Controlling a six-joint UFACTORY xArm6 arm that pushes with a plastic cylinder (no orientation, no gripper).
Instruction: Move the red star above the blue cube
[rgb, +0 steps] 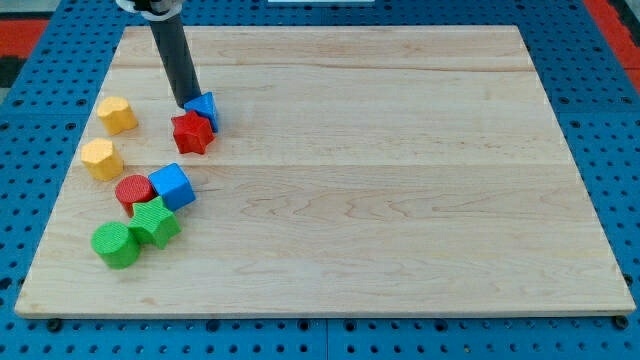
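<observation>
The red star (192, 133) lies on the wooden board at the upper left. A small blue block (206, 108) touches it at its upper right. My tip (189, 104) rests against the left side of that small blue block, just above the red star. The blue cube (172, 186) sits lower down, below and slightly left of the red star, with a gap between them. The rod rises to the view's top edge.
A red cylinder (132, 190) touches the blue cube's left side. A green ridged block (155, 221) and a green cylinder (114, 244) lie below. Two yellow blocks (117, 114) (100, 158) sit near the board's left edge (70, 190).
</observation>
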